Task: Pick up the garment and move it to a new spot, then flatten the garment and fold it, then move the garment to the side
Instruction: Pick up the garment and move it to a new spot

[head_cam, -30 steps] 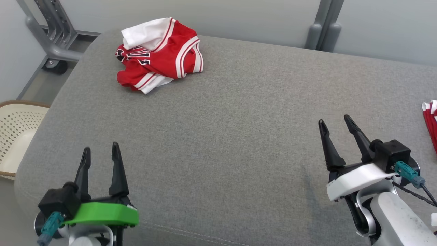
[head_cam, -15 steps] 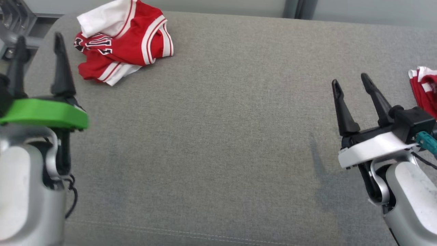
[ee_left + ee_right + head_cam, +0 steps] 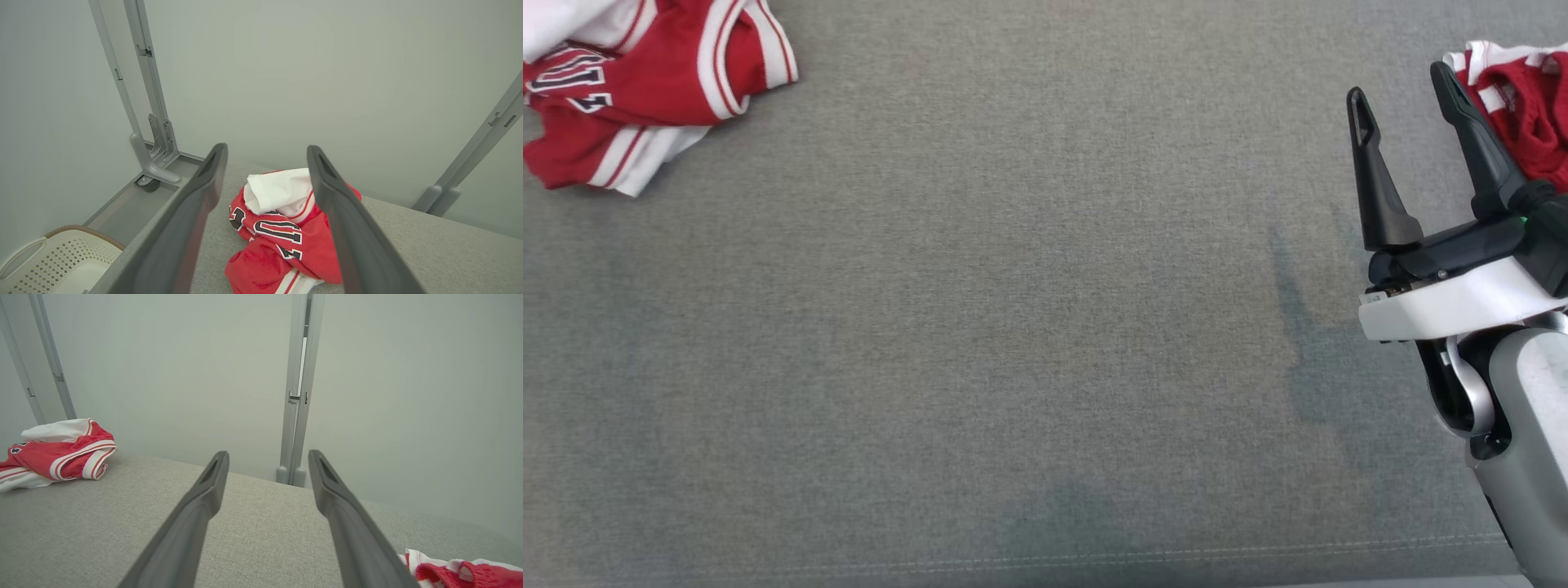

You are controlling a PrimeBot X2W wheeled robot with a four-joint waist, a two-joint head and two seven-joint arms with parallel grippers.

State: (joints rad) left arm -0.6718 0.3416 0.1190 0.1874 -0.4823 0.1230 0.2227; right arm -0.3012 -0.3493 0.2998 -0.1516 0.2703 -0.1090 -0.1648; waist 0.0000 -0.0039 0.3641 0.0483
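head and wrist views, opening of the pick-up step. the garment point(image 3: 645, 82) (a crumpled red-and-white jersey with dark numerals) lies in a loose heap at the far left corner of the grey padded surface point(image 3: 1013, 327), with nothing touching it. the left gripper point(image 3: 266, 149) hangs above and short of the heap with its fingers spread wide and empty; its wrist view frames the jersey squarely between them. the right gripper point(image 3: 1398, 82), likewise spread and empty, hovers over the right side of the surface near a second red garment point(image 3: 1531, 122); whether its outer finger brushes that cloth cannot be told.

judged from this alignment, the step in hand is the left arm's approach to the jersey. to do it well, the fingers should come down astride a raised ridge of cloth — the white fold on top of the heap looks the easiest purchase — and close only once they bracket fabric rather than press into the padding. a shallow pinch may catch a single layer and let the rest trail, so a bite through the bulk seems wiser. the heap sits close to the surface's edge, with a perforated basket point(image 3: 61, 261) below, so a sideways nudge risks sliding it off. the bare middle of the surface offers ample room for laying it flat.
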